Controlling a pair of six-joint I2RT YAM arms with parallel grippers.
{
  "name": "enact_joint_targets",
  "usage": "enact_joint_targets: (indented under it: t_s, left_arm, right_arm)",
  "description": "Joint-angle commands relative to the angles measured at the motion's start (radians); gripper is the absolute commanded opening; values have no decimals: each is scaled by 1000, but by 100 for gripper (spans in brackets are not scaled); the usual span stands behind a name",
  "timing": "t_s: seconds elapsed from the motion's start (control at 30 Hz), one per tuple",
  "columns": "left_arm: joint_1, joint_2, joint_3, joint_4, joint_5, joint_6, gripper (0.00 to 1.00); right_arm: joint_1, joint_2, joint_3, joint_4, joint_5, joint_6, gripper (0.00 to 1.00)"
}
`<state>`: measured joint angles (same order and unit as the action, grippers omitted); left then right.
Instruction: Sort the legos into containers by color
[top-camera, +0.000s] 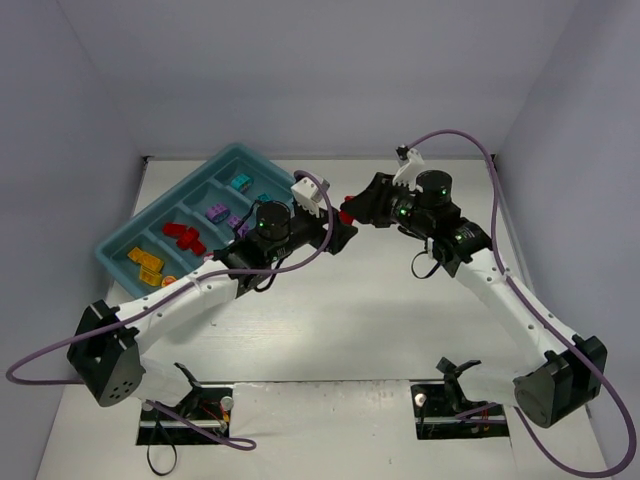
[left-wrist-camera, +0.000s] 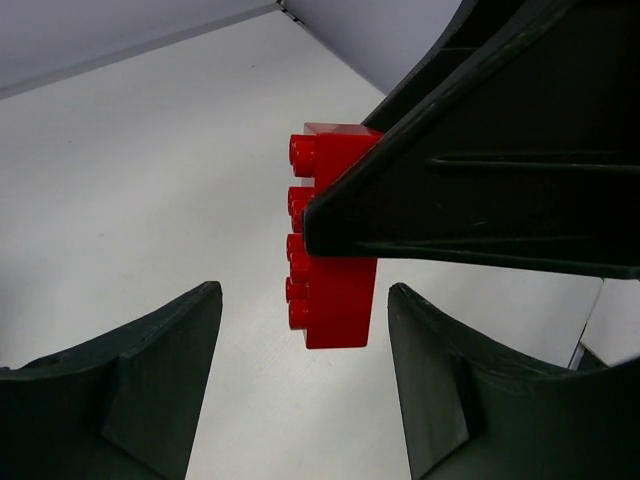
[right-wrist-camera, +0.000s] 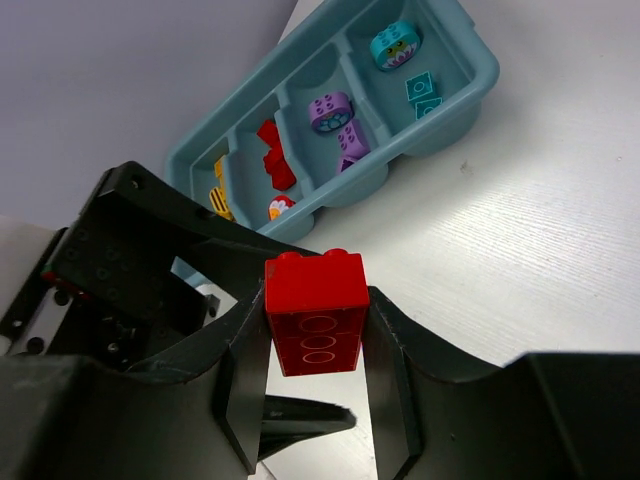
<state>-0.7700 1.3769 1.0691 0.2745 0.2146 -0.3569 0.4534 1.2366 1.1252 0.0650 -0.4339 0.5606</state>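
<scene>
Handover, it seems: right hand (right-wrist-camera: 318, 340) clamps a red studded plastic brick (right-wrist-camera: 313, 285) above the desk (top-camera: 350, 320), left hand (left-wrist-camera: 303, 295) gapes around it. Next: left closes, right lets go, then teal-blue plastic tray (right-wrist-camera: 440, 135)

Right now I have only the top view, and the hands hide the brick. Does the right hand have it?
Observer: Yes. The right wrist view shows the right hand shut on the red brick, one finger on each side.
Operator: Is the left hand closed on it too?
Observer: No. The left hand is open. Its fingers flank the brick's free end, with a gap on both sides.
Operator: Which way do the studs face?
Observer: In the left wrist view, they face the finger on the left of that picture.
</scene>
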Motion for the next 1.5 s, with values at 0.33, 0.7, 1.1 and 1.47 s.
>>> enact_joint_targets:
  t_s: [0.33,0.7,1.1,1.47]
  left_arm:
    - [-11,-4,46,209,-64,-34,28]
    - [0,-35,-38,190,-132,-47,0]
    - [229,-216,-181,-182,-285,-161,0]
    - [690,-168,-106,-566,-365,-195,11]
  right_arm:
    - [7,-43,-27,110,-37,28,9]
    - [2,-37,-44,107,-5,-13,65]
    - [-91,-68,42,-106,268,-169,100]
    - [-173,-160,-50,-182,245,-219,100]
